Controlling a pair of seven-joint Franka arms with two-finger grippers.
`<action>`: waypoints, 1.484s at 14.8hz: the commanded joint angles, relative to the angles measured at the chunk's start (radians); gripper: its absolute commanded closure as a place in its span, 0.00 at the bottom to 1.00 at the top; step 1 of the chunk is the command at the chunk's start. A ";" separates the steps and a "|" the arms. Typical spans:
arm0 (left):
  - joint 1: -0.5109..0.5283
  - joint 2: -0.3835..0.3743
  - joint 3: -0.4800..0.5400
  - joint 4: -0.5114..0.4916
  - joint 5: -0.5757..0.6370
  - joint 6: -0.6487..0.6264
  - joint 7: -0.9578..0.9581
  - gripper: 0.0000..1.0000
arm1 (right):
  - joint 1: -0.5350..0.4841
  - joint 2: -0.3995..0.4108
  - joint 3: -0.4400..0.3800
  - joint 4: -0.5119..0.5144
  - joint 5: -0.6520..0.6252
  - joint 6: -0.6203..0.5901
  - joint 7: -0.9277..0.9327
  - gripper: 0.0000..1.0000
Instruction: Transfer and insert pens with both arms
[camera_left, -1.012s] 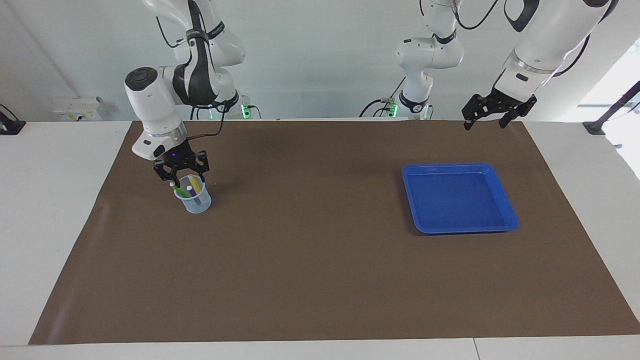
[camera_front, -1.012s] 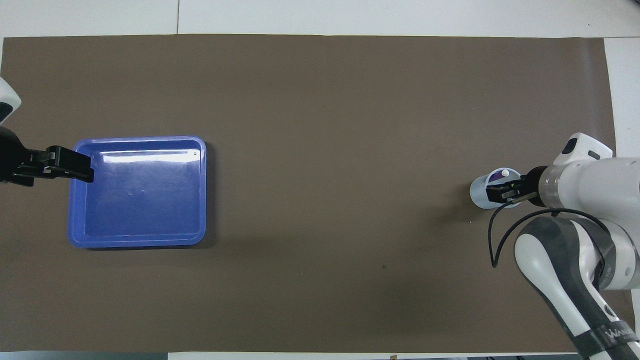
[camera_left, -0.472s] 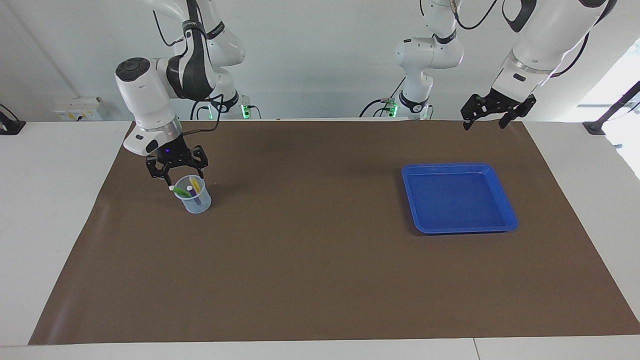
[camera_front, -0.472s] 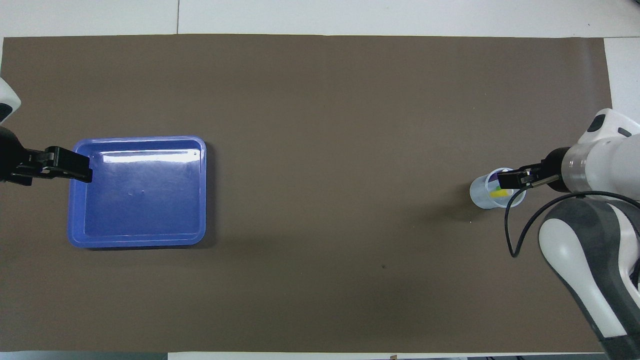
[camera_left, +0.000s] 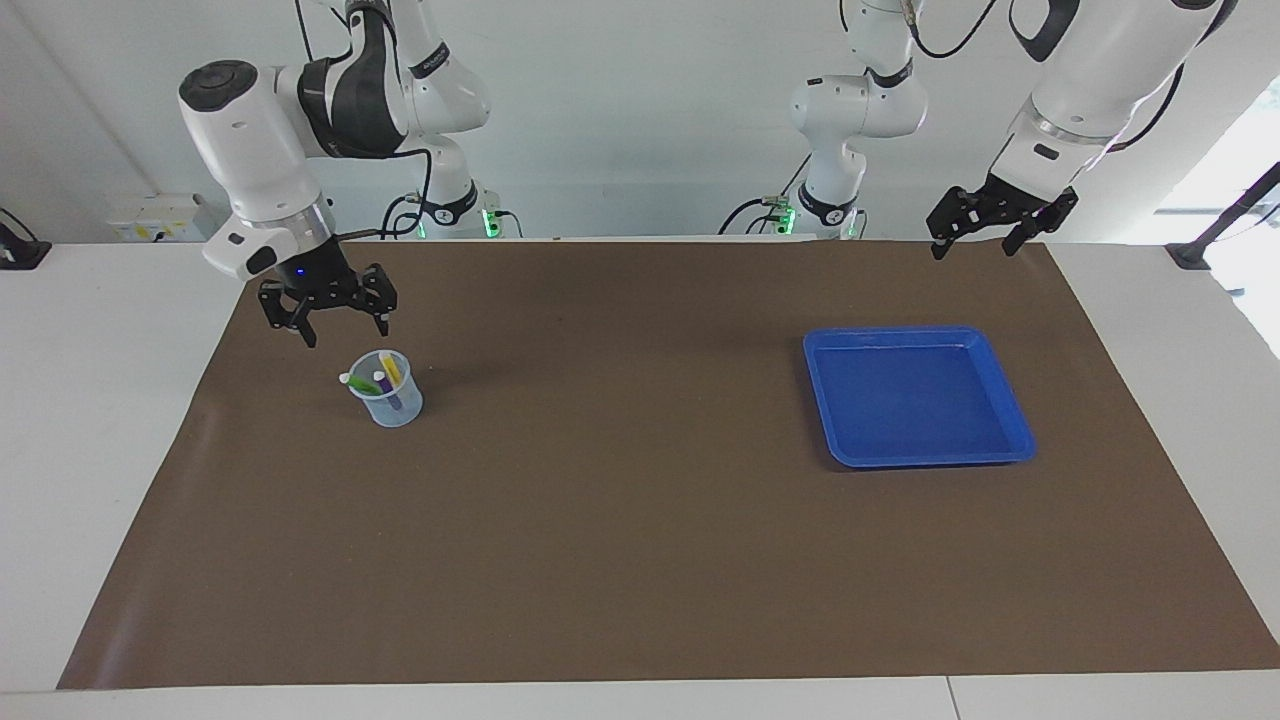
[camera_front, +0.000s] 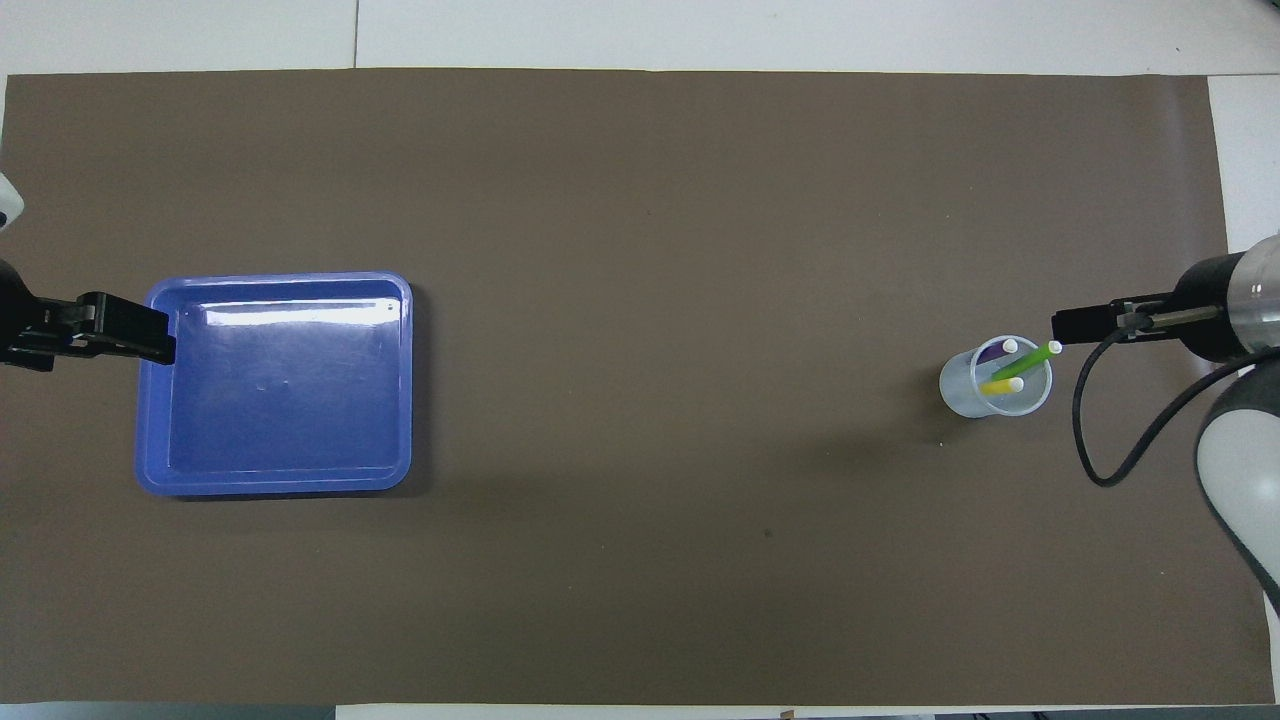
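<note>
Three slim pens stand in one clear plastic cup (camera_left: 386, 398): one yellow pen (camera_left: 391, 368), one purple pen (camera_left: 385, 388) and one green pen (camera_left: 358, 382). One blue square plastic tray (camera_left: 1015, 415) lies on one brown table mat (camera_left: 620, 560). Two black two-finger grippers, the right gripper (camera_left: 345, 330) and the left gripper (camera_left: 972, 247).

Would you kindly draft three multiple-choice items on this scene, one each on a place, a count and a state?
1. Where are the pens?
A. In the blue tray
B. In the clear cup
C. Loose on the brown mat

2. How many pens are in view?
A. One
B. Two
C. Three

3. What is the right gripper holding?
A. Nothing
B. The green pen
C. The cup

Answers:
1 B: the green pen, yellow pen and purple pen stand in the clear cup, while the blue tray holds nothing.
2 C: three pale tips show at the cup's mouth.
3 A: the right gripper hangs open above the mat, clear of the cup.
</note>
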 joint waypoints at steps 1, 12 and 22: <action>-0.005 -0.015 0.007 -0.009 0.014 0.005 -0.003 0.00 | -0.010 0.045 0.001 0.142 -0.010 -0.134 0.059 0.00; 0.000 -0.053 -0.001 -0.009 0.014 0.002 -0.009 0.00 | -0.050 0.134 0.010 0.405 -0.030 -0.441 0.133 0.00; 0.000 -0.020 0.010 -0.015 0.009 0.009 -0.003 0.00 | -0.051 0.114 0.057 0.359 -0.051 -0.417 0.135 0.00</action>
